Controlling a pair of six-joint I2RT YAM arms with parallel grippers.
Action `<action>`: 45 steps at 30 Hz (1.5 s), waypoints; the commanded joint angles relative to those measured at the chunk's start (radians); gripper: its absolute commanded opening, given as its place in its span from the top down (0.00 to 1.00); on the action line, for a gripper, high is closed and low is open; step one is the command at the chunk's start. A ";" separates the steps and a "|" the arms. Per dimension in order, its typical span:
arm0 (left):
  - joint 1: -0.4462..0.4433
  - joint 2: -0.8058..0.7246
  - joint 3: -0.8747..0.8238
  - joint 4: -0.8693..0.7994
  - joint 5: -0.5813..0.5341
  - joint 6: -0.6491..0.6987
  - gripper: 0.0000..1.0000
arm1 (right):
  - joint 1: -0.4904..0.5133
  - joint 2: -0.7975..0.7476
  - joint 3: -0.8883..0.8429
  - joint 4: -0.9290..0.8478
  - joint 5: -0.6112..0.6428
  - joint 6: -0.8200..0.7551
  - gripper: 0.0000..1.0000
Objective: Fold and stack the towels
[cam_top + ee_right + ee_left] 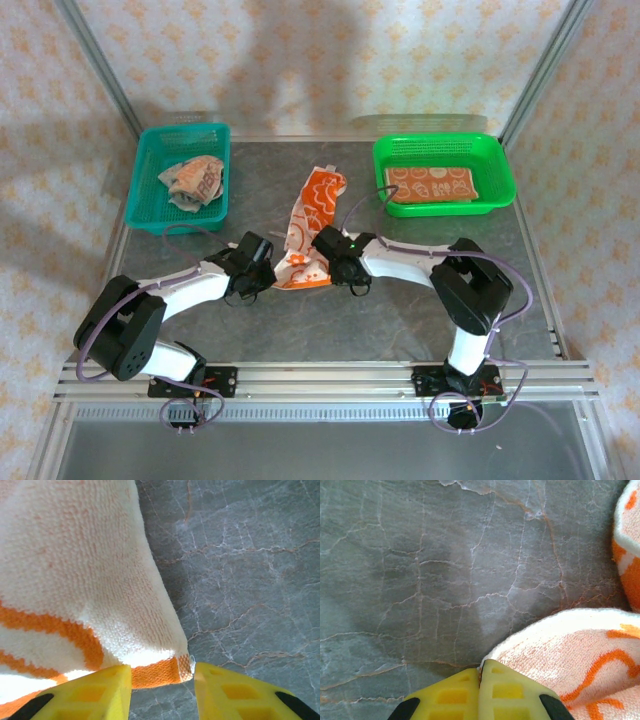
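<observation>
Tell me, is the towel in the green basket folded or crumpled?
Folded: the towel lies flat as a neat rectangle inside the green basket.

We count three towels: a crumpled towel (pixel 192 182), a loose towel (pixel 312 225) and a folded towel (pixel 431 184), though we cannot tell whether that folded one hides more beneath it. We count two mesh baskets: a teal basket (pixel 148 180) and a green basket (pixel 440 150). We count two arms: the left arm (pixel 190 285) and the right arm (pixel 420 262).
</observation>
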 commanded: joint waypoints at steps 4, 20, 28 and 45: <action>-0.009 0.001 0.005 0.001 -0.025 -0.003 1.00 | -0.012 0.019 0.020 -0.019 0.016 -0.015 0.62; -0.011 -0.081 0.036 -0.057 -0.029 -0.025 1.00 | -0.018 -0.012 0.008 -0.022 0.021 -0.016 1.00; -0.015 -0.312 0.212 -0.206 -0.108 -0.072 1.00 | -0.018 -0.211 0.137 -0.180 0.146 -0.041 1.00; 0.074 -0.056 1.066 -0.354 -0.281 0.228 1.00 | -0.161 -0.139 0.815 -0.177 0.335 -0.294 1.00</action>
